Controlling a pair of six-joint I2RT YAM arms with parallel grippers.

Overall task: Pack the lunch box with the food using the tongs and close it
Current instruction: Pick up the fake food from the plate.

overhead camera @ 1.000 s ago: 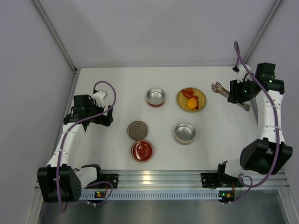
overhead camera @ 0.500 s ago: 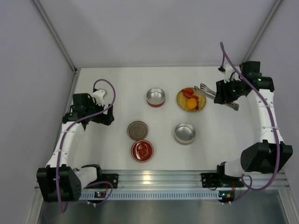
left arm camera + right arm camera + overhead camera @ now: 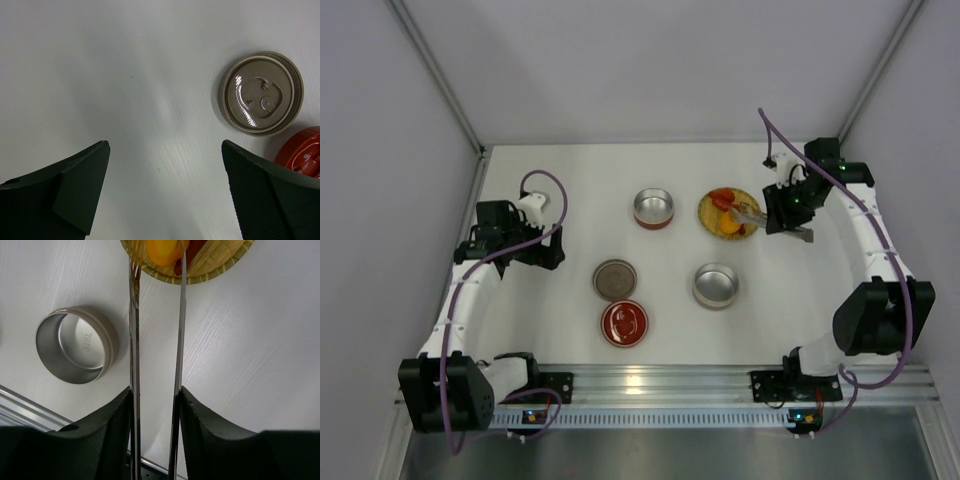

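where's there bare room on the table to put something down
Bare table runs along the back, behind the red-rimmed bowl and plate. Another free patch lies right of the grey bowl. The middle is crowded: tan lid and red lid sit close together, and the tongs reach over the plate.

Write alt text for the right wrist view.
Right gripper shut on the silver tongs, whose two arms run up the frame to a woven plate at the top edge, their tips flanking the orange-yellow piece. An empty metal bowl sits on the white table to the left.
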